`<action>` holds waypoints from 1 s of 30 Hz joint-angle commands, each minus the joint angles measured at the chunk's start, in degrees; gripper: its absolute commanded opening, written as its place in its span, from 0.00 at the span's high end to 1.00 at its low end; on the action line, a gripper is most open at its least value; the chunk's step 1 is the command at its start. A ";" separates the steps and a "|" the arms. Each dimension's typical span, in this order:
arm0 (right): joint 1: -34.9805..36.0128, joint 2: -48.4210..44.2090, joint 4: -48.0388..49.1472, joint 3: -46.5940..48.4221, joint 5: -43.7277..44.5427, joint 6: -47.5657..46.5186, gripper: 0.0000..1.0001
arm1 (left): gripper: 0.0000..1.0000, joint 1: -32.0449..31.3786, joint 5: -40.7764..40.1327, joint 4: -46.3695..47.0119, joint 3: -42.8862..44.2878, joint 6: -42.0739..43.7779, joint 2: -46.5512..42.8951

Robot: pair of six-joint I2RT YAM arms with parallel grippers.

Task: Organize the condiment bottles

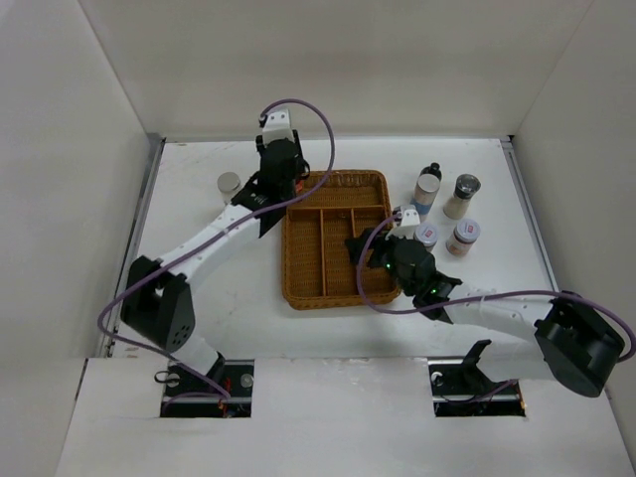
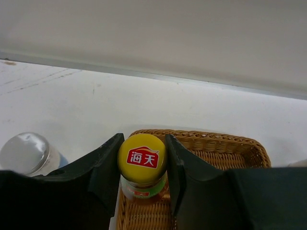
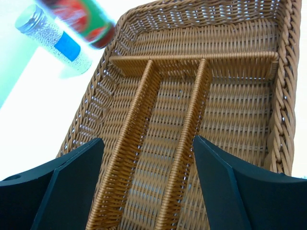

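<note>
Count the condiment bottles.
7. Lone cylinder left of the wicker tray; yellow-capped bottle in the left end effector at its far left corner; right of it: dark bottle, white cylinder, beige shaker, two red-labelled jars.

Right wrist view crops and blurs the red sauce bottle (image 3: pixel 81 19).

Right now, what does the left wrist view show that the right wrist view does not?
Only left wrist: the yellow cap on the bottle, held in the shut left tool. Only right wrist: the two dividers of the tray and the open right tool. Both: the tray, the silver-lidded jar and the bottle's label.
</note>
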 commanded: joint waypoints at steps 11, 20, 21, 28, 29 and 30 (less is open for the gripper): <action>-0.38 -0.66 2.37 0.10 -0.32 0.59 0.17 | 0.88 2.67 6.72 10.32 13.44 0.00 15.23; -0.56 -0.49 2.37 -0.08 -0.32 0.68 0.17 | 0.79 1.88 5.67 11.82 10.55 -0.18 20.51; -0.56 -0.49 2.37 -0.08 -0.32 0.77 0.17 | 0.75 1.62 5.67 11.91 10.11 -0.09 20.68; -0.56 -0.66 2.37 -0.08 -0.32 0.68 0.17 | 0.43 1.44 4.09 14.90 6.15 0.00 18.76; -0.56 -0.66 2.37 -0.08 -0.32 0.59 0.16 | 0.36 1.44 3.74 14.90 5.80 0.00 18.32; -0.56 -0.66 2.37 -0.08 -0.32 0.59 0.16 | 0.32 1.44 3.56 14.90 5.62 0.00 18.05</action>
